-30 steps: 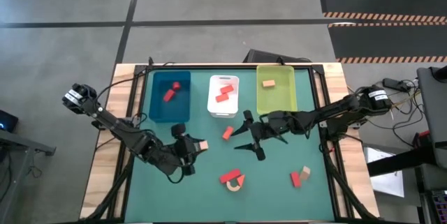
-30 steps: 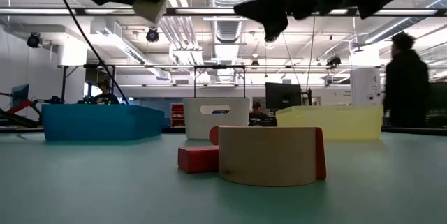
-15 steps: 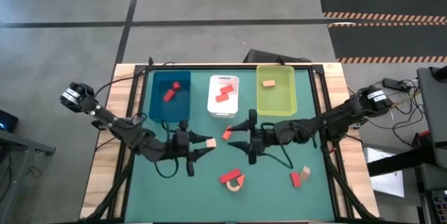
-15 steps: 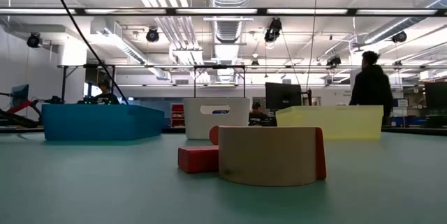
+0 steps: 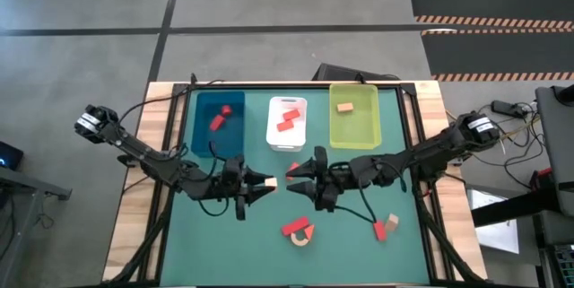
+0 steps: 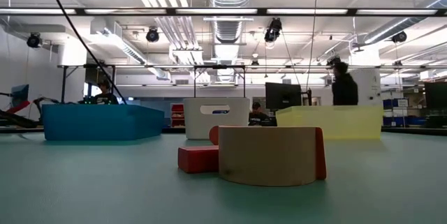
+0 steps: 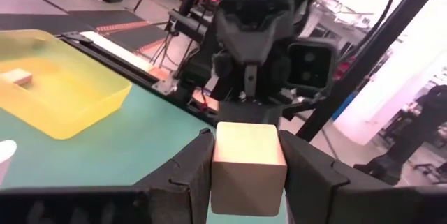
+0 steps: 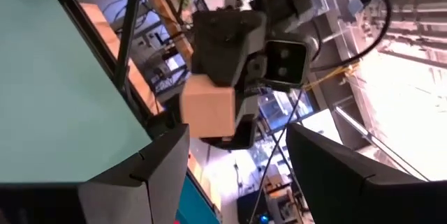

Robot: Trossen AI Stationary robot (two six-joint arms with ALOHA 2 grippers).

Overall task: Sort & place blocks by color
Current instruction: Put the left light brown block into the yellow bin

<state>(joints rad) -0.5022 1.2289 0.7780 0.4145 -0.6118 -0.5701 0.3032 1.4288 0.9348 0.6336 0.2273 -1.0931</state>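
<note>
In the middle of the high view, a tan cube (image 5: 268,182) is held up off the green table (image 5: 359,252) by the left gripper (image 5: 261,185), its two fingers shut on the cube's sides. Just to the right, the right gripper (image 5: 297,180) is pointed at the cube with its fingers spread wide and nothing in them.

A hand-over between the two arms seems to be the step in hand. The yellow-green tray (image 5: 355,125), at the upper right of the table, already has a tan block (image 5: 344,107) in it.

Next, the cube would need to be taken by the right gripper and let go by the left. It could fall if it is let go too soon.

Red blocks are seen in the blue tray (image 5: 202,140) and the white tray (image 5: 274,140). More blocks are left at the lower middle of the table.
</note>
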